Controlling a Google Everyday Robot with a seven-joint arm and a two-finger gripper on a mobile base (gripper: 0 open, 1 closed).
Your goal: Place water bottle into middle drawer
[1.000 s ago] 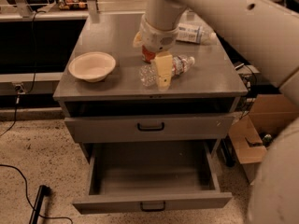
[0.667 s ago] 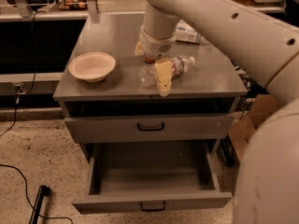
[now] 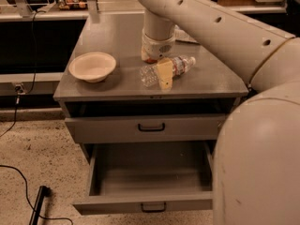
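The water bottle (image 3: pixel 180 66), clear and crinkled with a white cap pointing right, lies on its side on the grey cabinet top (image 3: pixel 112 36). My gripper (image 3: pixel 157 69) hangs from the arm straight above it, open. One yellowish finger (image 3: pixel 164 75) is in front of the bottle's middle and the other is behind it. The bottle rests on the top. The middle drawer (image 3: pixel 145 203), the lower one, is pulled out and its inside shows nothing in it.
A cream bowl (image 3: pixel 92 65) sits at the left of the top. A white-labelled bottle (image 3: pixel 185 34) lies behind the arm. The upper drawer (image 3: pixel 150 125) stands slightly ajar. My pale body fills the right foreground. A black cable (image 3: pixel 18 182) lies on the floor.
My gripper has come down a little over the water bottle, with the front finger lower beside it. The bottle and the drawers have not moved.
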